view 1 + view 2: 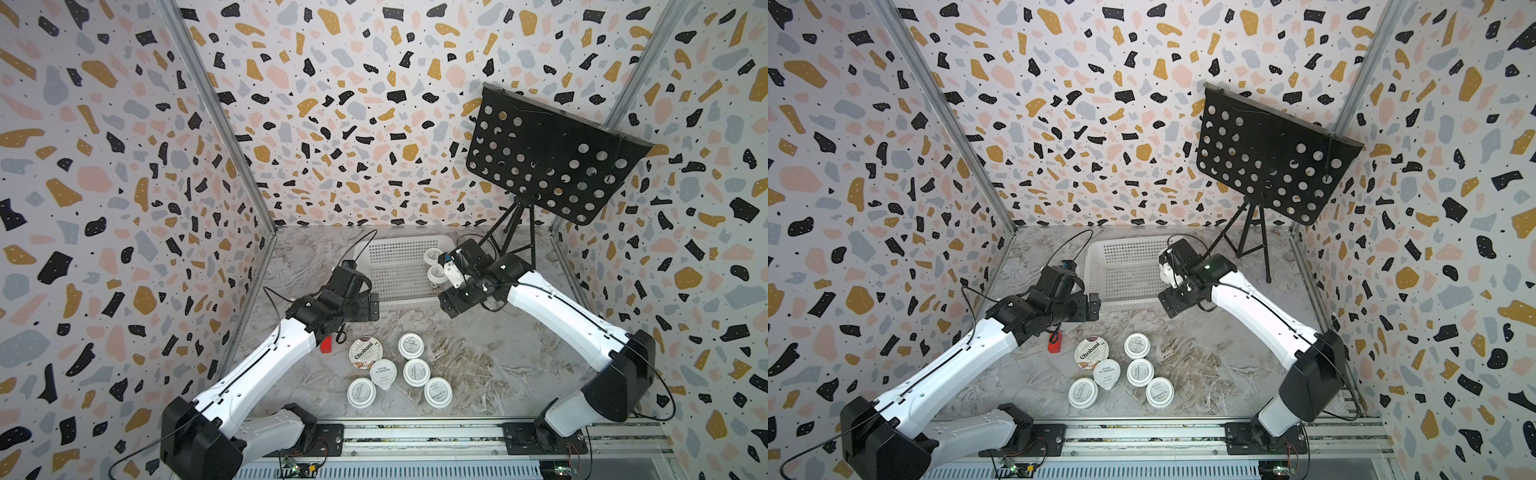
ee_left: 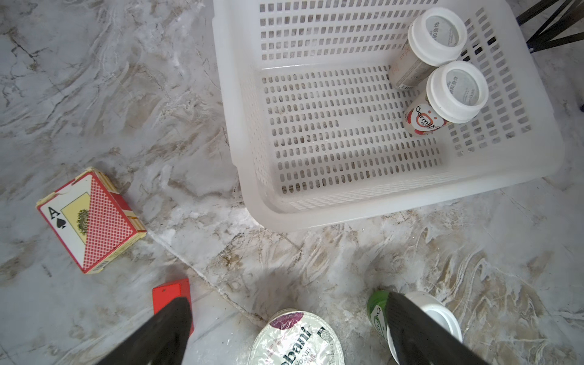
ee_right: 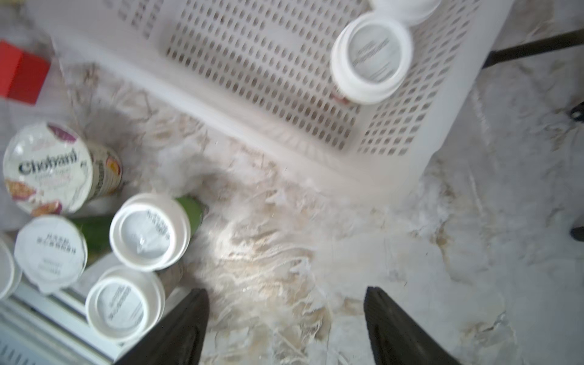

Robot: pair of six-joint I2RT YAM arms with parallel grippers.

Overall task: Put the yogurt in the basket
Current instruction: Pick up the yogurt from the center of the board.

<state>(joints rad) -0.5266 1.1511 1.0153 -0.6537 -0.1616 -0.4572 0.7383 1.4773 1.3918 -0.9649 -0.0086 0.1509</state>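
Left gripper: jaws apart and empty, above the marble table at 8 o'clock from the white basket, with a red block and a playing-card box lying on the table near it. Six yogurt cups stand grouped on the table at 6 o'clock from the basket, among them the Chobani cup and the foil-lidded cup; two further cups sit side by side, lids up, inside the basket against its 3 o'clock wall. Right gripper: jaws apart and empty, above the table at the basket's 4 o'clock corner, with a black music stand at 2 o'clock.
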